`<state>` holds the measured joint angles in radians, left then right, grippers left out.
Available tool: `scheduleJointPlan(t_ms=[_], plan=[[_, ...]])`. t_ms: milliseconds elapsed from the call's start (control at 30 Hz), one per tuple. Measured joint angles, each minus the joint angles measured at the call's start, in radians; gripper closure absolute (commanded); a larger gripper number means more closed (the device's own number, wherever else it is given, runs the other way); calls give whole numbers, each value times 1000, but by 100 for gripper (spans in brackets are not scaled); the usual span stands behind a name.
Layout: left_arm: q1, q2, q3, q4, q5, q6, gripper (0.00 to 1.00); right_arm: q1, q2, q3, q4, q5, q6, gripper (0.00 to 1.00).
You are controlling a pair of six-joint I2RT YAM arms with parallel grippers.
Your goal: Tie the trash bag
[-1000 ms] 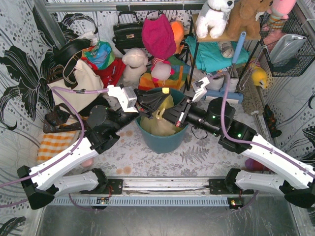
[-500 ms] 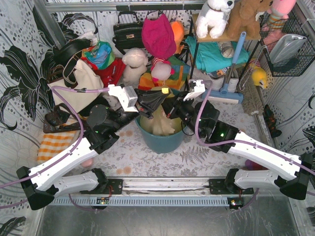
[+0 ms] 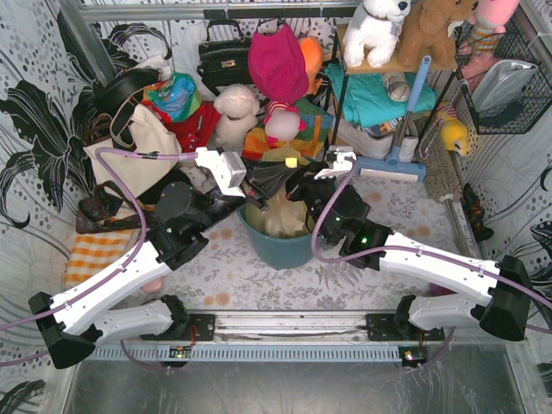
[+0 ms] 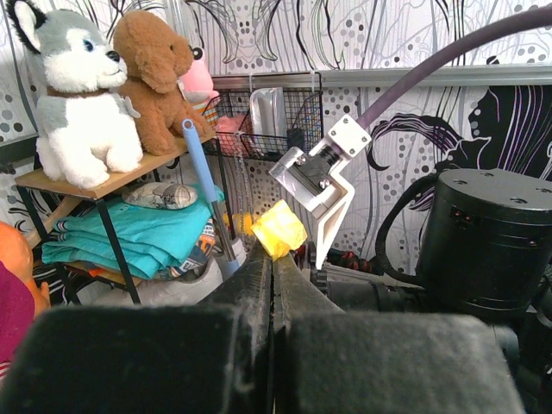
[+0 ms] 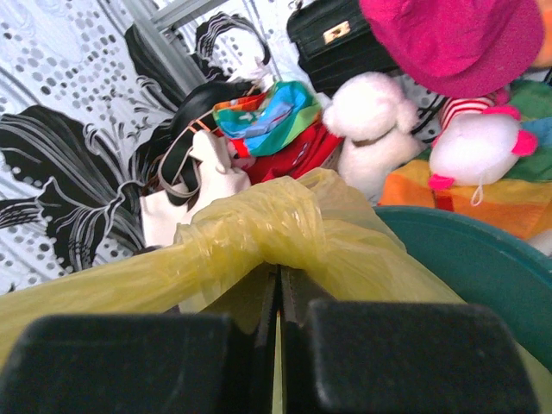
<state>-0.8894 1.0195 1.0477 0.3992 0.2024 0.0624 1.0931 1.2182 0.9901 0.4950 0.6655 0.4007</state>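
The yellow-green trash bag (image 3: pixel 278 216) sits in the teal bin (image 3: pixel 289 248) at the table's middle. My left gripper (image 3: pixel 283 172) is shut on a strip of the bag; its yellow tip (image 4: pixel 278 229) sticks out past the closed jaws. My right gripper (image 3: pixel 295 185) is shut on another strip, with the bag's plastic bunched into a twisted knot-like wrap (image 5: pixel 276 226) just beyond the jaws. Both grippers meet close together above the bin's far rim.
A cream tote bag (image 3: pixel 138 147) stands back left. Plush toys (image 3: pixel 235 112), a magenta hat (image 3: pixel 278 60) and a black handbag (image 3: pixel 224 56) crowd the back. A shelf with folded cloth (image 3: pixel 379 95) and a blue-handled brush (image 3: pixel 405 112) stand back right.
My right arm has swung left and forward, shifting its gripper toward the back over the bin, still beside the left gripper. The bag's strip has drawn tighter. The left arm has barely moved.
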Motion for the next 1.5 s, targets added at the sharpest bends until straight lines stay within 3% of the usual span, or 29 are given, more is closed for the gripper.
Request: scheduleJointPlan(t_ms=[267,367,533,600,867,1067,1200,1333,1500], plan=[[0,-6,0,-7,2,1,100,1,19,-56,197,114,-92,100],[0,-6,0,-11,3,1,95,1,40,-78,290,132,-131,100],[0,-21,0,-33,-13,2,58,2,72,-100,426,154,-202,100],[0,-42,-2,-40,-34,3,49,2,78,-100,461,160,-220,100],[0,-159,-8,-48,-238,-10,44,2,79,-100,497,166,-238,100],[54,-133,22,-126,-341,-61,41,2,79,-100,497,170,-238,100],[199,-74,27,-182,-234,-152,39,2,79,-100,495,174,-237,100],[365,-12,3,-188,8,-272,39,2,79,-100,478,174,-233,100],[462,50,-24,-123,286,-380,38,2,79,-100,455,174,-225,100]])
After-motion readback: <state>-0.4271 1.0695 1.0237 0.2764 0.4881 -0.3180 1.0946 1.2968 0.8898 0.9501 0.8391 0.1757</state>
